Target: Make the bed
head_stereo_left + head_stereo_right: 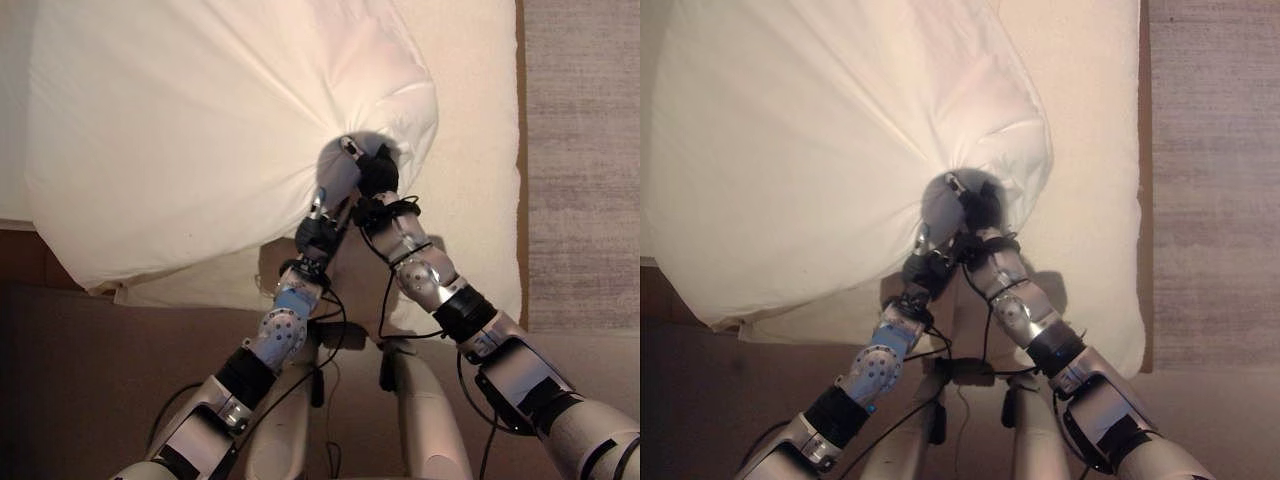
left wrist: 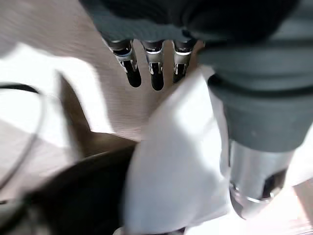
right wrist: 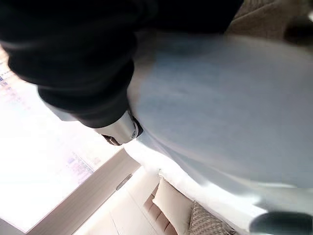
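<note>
A large white duvet (image 1: 190, 130) is lifted over the bed, and its folds run together into one bunched point at my two hands. My left hand (image 1: 336, 178) and right hand (image 1: 379, 170) meet there side by side, the right shut on the gathered cloth, the left open around it. In the left wrist view the white cloth (image 2: 178, 161) passes between the thumb (image 2: 254, 147) and the fingers (image 2: 154, 73). Seen from the right wrist, the cloth (image 3: 220, 107) lies against the hand's dark cover beside the thumb (image 3: 120, 130). Under the duvet lies the cream mattress sheet (image 1: 470, 110).
The bed's brown frame edge (image 1: 521, 150) runs down the right, with a grey rug (image 1: 585, 150) beyond it. Dark brown floor (image 1: 90, 360) lies at the near left. A cream cushion (image 3: 171, 200) and a patterned one (image 3: 208, 223) appear in the right wrist view.
</note>
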You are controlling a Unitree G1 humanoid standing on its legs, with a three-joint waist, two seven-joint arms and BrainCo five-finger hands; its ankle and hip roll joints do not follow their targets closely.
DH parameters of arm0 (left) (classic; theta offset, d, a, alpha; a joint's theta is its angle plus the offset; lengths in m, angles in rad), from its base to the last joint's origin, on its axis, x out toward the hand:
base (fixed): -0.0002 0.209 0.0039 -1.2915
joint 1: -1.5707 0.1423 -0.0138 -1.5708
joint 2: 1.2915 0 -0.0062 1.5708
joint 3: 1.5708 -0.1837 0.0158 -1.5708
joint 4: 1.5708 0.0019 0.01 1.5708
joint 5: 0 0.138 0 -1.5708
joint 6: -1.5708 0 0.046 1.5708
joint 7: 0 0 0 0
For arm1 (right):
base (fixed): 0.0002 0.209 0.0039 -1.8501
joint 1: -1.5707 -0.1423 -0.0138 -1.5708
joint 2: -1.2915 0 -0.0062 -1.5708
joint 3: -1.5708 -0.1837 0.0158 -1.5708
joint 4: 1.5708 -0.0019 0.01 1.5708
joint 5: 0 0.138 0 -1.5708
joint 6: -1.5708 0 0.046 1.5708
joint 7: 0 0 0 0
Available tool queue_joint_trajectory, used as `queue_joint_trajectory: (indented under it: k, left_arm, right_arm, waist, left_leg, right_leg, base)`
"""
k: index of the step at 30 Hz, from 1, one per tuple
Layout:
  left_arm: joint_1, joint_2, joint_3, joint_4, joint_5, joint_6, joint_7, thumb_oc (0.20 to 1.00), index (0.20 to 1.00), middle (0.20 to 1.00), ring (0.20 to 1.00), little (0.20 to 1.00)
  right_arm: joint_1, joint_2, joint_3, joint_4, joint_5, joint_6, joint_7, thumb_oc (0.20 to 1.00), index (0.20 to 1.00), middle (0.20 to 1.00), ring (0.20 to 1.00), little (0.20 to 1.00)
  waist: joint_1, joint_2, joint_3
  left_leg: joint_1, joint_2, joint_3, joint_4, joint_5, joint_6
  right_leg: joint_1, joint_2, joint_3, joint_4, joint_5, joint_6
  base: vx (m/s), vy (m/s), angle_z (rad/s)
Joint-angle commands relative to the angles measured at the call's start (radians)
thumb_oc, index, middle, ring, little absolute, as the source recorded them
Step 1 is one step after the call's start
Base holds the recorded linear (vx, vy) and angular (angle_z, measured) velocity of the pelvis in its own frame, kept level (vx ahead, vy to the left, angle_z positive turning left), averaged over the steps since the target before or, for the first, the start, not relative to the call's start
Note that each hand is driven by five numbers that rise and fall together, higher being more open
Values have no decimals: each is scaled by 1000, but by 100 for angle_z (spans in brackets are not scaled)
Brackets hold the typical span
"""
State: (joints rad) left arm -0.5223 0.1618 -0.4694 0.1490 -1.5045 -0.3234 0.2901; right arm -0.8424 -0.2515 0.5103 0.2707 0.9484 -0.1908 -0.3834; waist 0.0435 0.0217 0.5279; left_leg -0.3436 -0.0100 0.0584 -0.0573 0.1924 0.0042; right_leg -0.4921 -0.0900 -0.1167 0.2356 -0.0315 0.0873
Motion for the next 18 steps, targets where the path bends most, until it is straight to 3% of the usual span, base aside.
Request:
queue_joint_trajectory:
  k: [1, 8, 18]
  left_arm:
    - [44, -16, 78, -26, 91, -71, 15, 1000, 1000, 1000, 1000, 1000]
    - [169, -4, 136, -91, 123, -91, 22, 1000, 1000, 1000, 1000, 1000]
    - [268, 20, 189, -82, 151, -93, 39, 1000, 1000, 1000, 1000, 1000]
  right_arm:
    - [63, -22, -130, -210, -82, -128, -1, 200, 200, 200, 200, 200]
    - [80, -41, -209, -210, -162, -148, -73, 200, 200, 200, 200, 200]
    - [40, -52, -267, -171, -163, -164, -138, 200, 200, 200, 200, 200]
  waist:
    - [-41, -63, -88]
    - [-27, -53, -80]
    - [-2, -49, -73]
  left_leg:
    - [-12, -50, 3, 66, -113, 2]
    - [-32, -54, -13, 81, -113, 2]
    - [-41, -57, -21, 77, -109, 3]
  right_leg:
    - [38, 25, 5, -114, 142, 9]
    - [39, 18, -9, -116, 145, 7]
    - [33, 13, -25, -110, 141, 8]
  base:
    - [-6, -43, -1]
    - [-3, -32, 1]
    - [3, -7, 3]
